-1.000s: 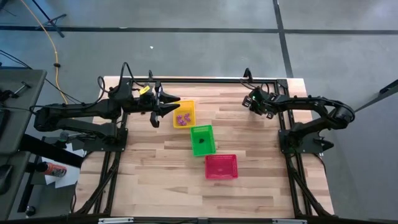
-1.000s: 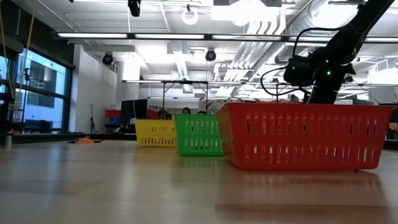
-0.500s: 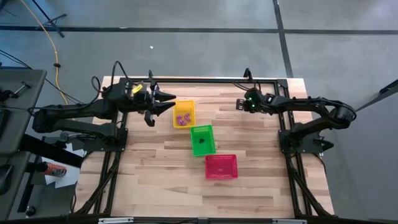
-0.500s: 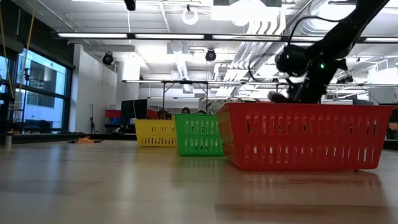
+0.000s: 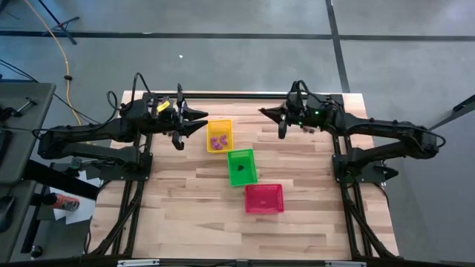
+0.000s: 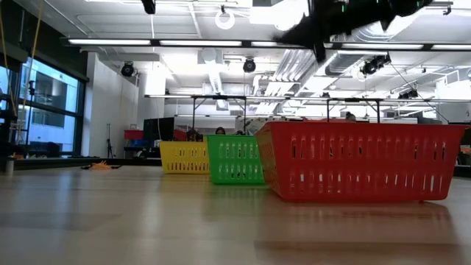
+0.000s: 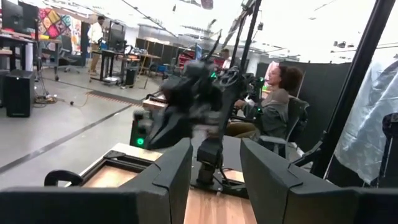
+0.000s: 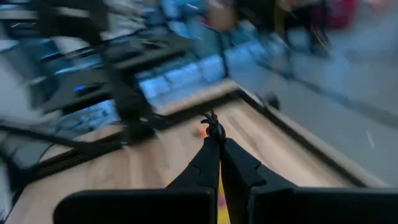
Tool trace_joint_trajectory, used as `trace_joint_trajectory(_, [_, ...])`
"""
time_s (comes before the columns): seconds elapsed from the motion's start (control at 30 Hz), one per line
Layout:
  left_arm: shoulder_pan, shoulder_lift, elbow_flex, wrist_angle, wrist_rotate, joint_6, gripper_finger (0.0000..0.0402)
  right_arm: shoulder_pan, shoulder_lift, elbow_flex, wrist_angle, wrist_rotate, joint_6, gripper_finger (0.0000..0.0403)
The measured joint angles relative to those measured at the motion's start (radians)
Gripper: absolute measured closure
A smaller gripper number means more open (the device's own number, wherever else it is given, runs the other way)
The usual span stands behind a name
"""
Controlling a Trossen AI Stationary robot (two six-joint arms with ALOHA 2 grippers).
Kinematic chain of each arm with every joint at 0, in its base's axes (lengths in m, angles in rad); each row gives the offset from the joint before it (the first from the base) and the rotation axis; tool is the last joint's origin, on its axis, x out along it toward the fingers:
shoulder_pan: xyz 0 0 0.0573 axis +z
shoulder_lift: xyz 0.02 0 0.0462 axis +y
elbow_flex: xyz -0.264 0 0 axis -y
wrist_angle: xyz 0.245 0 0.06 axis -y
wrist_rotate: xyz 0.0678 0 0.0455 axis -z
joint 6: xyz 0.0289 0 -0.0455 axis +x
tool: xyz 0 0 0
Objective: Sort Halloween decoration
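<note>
Right arm has swung in from the back right corner toward the middle of the surface, and its claw (image 5: 269,113) has gone from slightly parted to clenched; left arm has pulled back a little from the yellow basket.

High view: right claw now points toward the left side, above the back strip of the surface (image 5: 185,208), well apart from all three baskets. Left claw (image 5: 199,123) hovers just beside the yellow basket (image 5: 219,136), fingers parted, nothing between them. Purple trinkets (image 5: 217,141) lie in the yellow basket, a dark trinket (image 5: 241,167) in the green basket (image 5: 241,166). Red basket (image 5: 263,199): contents too small to tell. My read: sorting looks well along, and the right claw seems to be carrying one more piece toward the baskets.

Low view: red basket (image 6: 358,161) nearest, green (image 6: 235,159) and yellow (image 6: 183,157) behind it. A dark arm crosses high above them; by the high view it is the right one. Trinkets not visible through the mesh.

Left wrist view: left claw's fingers (image 7: 176,167) stand apart and bare; the right arm shows beyond, and a seated person behind it.

Right wrist view: right claw (image 8: 214,132) pinched shut, a small dark thing at the tips, an orange speck beside it; likely a trinket, blurred.

Writing: none readable in any view.
</note>
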Motion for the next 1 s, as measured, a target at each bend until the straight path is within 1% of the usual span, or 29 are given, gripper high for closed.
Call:
trace_joint_trajectory(0.13, [0.000, 0.000, 0.000, -0.010, 0.000, 0.037, 0.0277, 0.078, -0.001, 0.101, -0.020, -0.050, -0.192, 0.0403])
trace_joint_trajectory(0.27, [0.000, 0.000, 0.000, -0.030, -0.001, 0.069, 0.0277, 0.133, -0.001, 0.162, -0.069, -0.049, -0.275, 0.0403])
trace_joint_trajectory(0.83, [0.000, 0.000, 0.000, -0.048, -0.001, 0.070, 0.0277, 0.146, 0.000, 0.178, -0.075, -0.043, -0.268, 0.0403])
trace_joint_trajectory(1.0, [0.000, 0.000, 0.000, -0.047, -0.005, 0.071, 0.0277, 0.146, 0.000, 0.178, -0.083, -0.047, -0.218, 0.0403])
